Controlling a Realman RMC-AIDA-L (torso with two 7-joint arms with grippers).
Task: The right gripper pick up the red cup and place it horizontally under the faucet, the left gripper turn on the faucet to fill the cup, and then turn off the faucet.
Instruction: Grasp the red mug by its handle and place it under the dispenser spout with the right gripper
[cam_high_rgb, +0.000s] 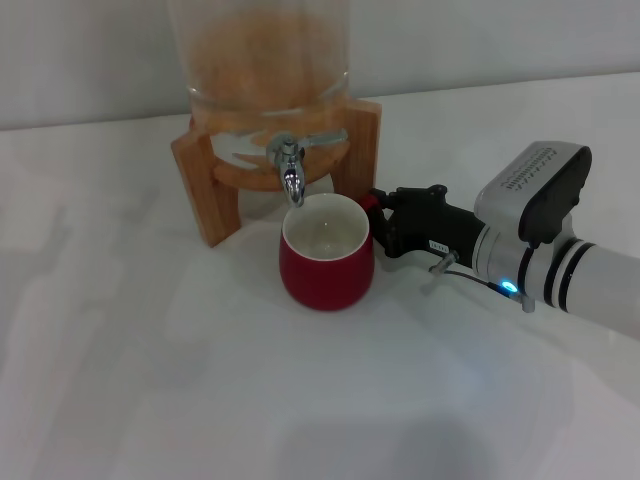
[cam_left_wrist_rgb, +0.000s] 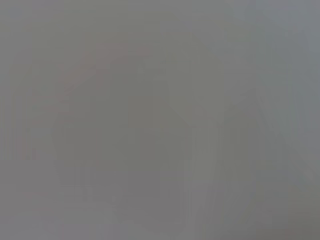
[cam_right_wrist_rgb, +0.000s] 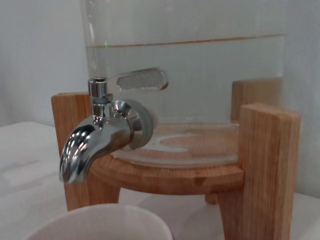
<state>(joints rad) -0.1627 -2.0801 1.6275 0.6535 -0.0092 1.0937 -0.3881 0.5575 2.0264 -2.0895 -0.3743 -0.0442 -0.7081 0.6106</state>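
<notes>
The red cup (cam_high_rgb: 327, 275) stands upright on the white table, its white inside open directly below the chrome faucet (cam_high_rgb: 291, 175). My right gripper (cam_high_rgb: 383, 222) reaches in from the right and is shut on the cup's red handle. In the right wrist view the faucet (cam_right_wrist_rgb: 95, 140) curves down over the cup's white rim (cam_right_wrist_rgb: 100, 222); no water is running from the spout. My left gripper does not show in any view, and the left wrist view is a plain grey blur.
The glass dispenser (cam_high_rgb: 265, 70) sits on a wooden stand (cam_high_rgb: 200, 190) at the back of the table. Its liquid level shows through the glass (cam_right_wrist_rgb: 200, 75). A stand leg (cam_right_wrist_rgb: 265, 165) rises just behind the cup's handle side. White tabletop spreads in front and to the left.
</notes>
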